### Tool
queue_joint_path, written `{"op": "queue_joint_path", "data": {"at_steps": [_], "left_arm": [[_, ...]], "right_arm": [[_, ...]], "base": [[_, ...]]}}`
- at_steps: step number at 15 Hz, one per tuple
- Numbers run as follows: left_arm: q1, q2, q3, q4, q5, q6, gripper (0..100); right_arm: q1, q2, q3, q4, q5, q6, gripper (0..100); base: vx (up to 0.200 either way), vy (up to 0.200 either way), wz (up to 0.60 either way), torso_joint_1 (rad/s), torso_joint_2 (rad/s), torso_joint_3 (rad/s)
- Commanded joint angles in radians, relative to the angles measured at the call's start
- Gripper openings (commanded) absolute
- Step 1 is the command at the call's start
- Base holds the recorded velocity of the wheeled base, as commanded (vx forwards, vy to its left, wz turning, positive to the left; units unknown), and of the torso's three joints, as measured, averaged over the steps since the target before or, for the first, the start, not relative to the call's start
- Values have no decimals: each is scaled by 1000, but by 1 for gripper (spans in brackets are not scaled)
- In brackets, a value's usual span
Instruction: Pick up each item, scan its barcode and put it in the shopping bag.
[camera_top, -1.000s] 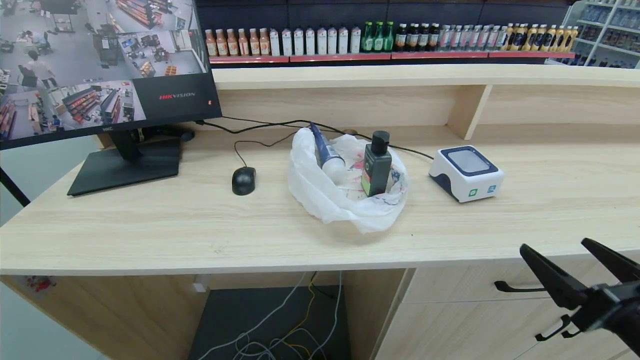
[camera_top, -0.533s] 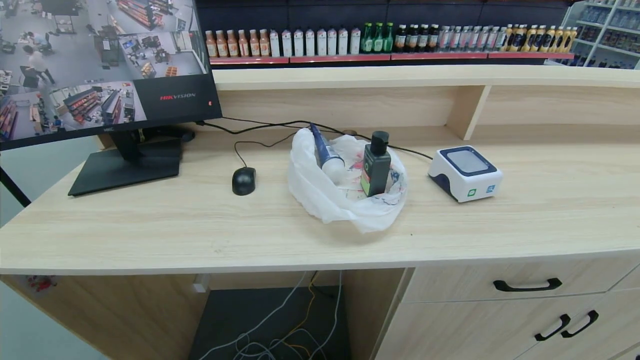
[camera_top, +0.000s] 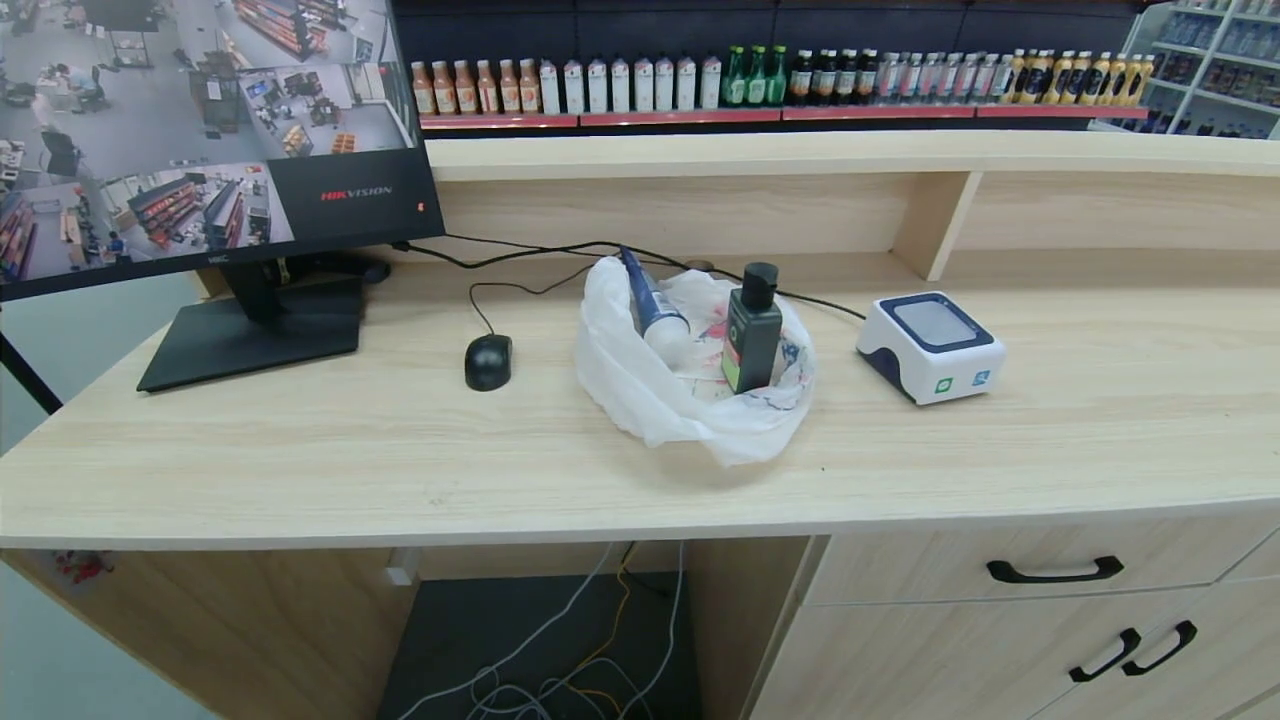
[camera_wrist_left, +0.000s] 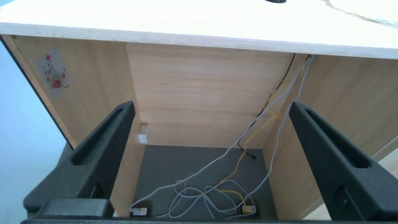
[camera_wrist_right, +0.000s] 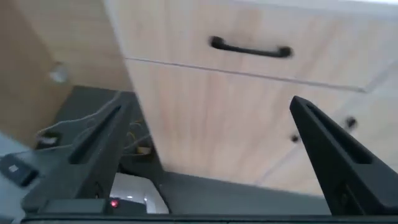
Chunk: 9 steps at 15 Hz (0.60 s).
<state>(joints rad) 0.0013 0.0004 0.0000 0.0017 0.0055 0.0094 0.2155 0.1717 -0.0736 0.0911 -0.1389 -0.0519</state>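
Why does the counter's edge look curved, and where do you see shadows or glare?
Head view: the wide lens bows the counter's front edge, and the bag casts a soft shadow toward the front, so the light is even and from above. Left wrist view: the counter's top glares white, while the recess under it lies in shade.

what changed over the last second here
The right gripper, open and empty, has dropped out of the head view's lower right corner and now faces the drawer front. Nothing was taken or let go. The shopping bag, the dark bottle and blue tube in it, and the scanner stayed put.
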Motion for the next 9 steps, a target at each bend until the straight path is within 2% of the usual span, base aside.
{"op": "queue_joint_path", "data": {"at_steps": [1, 3, 4, 5, 9], "left_arm": [[0, 0, 0, 0, 1, 0, 100], [0, 0, 0, 0, 1, 0, 100], [0, 0, 0, 0, 1, -3, 100], [0, 0, 0, 0, 1, -5, 100], [0, 0, 0, 0, 1, -3, 100]], "right_arm": [[-157, 31, 2, 1, 2, 6, 100], [-150, -83, 5, -2, 4, 7, 100], [-150, -81, 34, -48, 2, 10, 100], [-150, -81, 74, -165, 5, 14, 100], [-150, -81, 72, -97, 81, 18, 100]], "base": [[0, 0, 0, 0, 0, 0], [0, 0, 0, 0, 0, 0], [0, 0, 0, 0, 0, 0], [0, 0, 0, 0, 0, 0], [0, 0, 0, 0, 0, 0]]}}
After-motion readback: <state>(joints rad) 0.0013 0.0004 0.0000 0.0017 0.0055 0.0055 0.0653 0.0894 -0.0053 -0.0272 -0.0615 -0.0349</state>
